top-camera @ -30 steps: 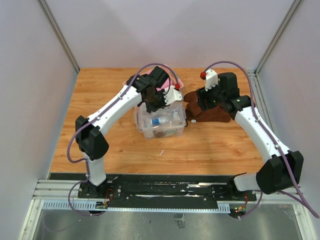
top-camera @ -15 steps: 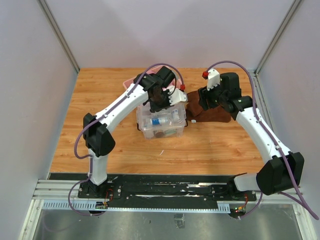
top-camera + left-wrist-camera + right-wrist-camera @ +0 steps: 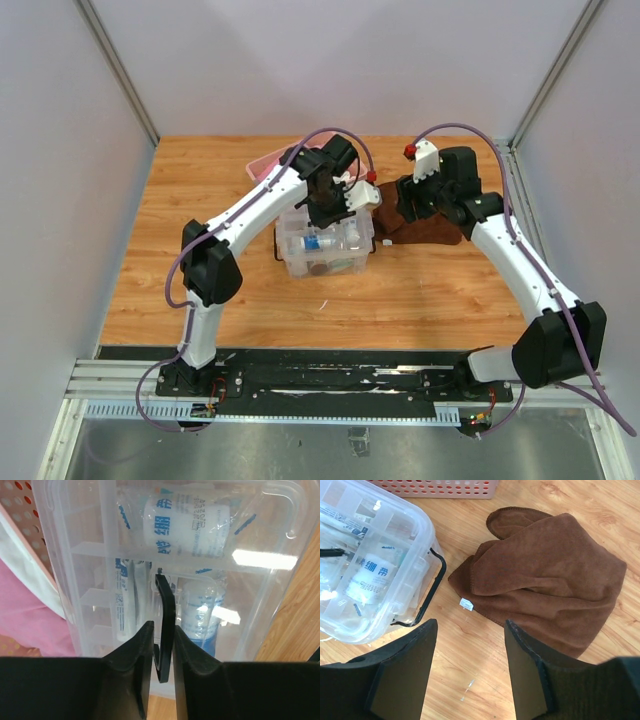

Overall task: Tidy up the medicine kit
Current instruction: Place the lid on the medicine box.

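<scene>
Medicine kit (image 3: 325, 256) handle (image 3: 166, 605) pinched by L pincer (image 3: 161, 628).

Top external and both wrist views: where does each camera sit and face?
Top external: above, behind the bases, looking down at both arms and the clear box.
Left wrist: looks along the left end effector, shut on the dark handle.
Right wrist: looking down past the open right end effector at the brown cloth.
Shared: all show the box.

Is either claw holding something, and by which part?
The left claw pinches the thin dark handle of the clear medicine kit box. The right claw is open and holds nothing.
</scene>
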Motion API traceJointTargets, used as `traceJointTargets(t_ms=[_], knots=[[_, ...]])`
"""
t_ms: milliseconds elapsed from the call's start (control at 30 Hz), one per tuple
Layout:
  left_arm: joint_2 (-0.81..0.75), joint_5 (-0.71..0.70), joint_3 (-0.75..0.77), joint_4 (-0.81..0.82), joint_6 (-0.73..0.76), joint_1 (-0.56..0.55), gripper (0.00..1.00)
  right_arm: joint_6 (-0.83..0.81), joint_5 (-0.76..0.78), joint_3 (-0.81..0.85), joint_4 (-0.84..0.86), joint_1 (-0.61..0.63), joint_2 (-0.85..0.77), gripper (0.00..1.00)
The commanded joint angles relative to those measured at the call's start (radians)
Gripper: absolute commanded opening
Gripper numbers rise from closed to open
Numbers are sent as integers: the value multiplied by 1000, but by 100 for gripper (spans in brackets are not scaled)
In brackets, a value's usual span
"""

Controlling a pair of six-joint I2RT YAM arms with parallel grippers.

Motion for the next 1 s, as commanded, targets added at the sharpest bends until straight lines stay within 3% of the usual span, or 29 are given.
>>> traceJointTargets(t_ms=[0,167,367,733,967], knots=[[2,54,7,35,-28,-7,30,23,-41,-8,15,-16,18,57],[-36,53,-54,91,-40,-2,37,24,-53,-10,15,-16,20,57],[-75,120,-110,122,-51,39,38,29,-72,-13,16,-16,29,57],[-214,219,-377,326,-98,76,39,154,-277,-95,118,-16,70,64],[-259,205,-530,454,-119,76,42,262,-388,-103,173,-16,139,67]])
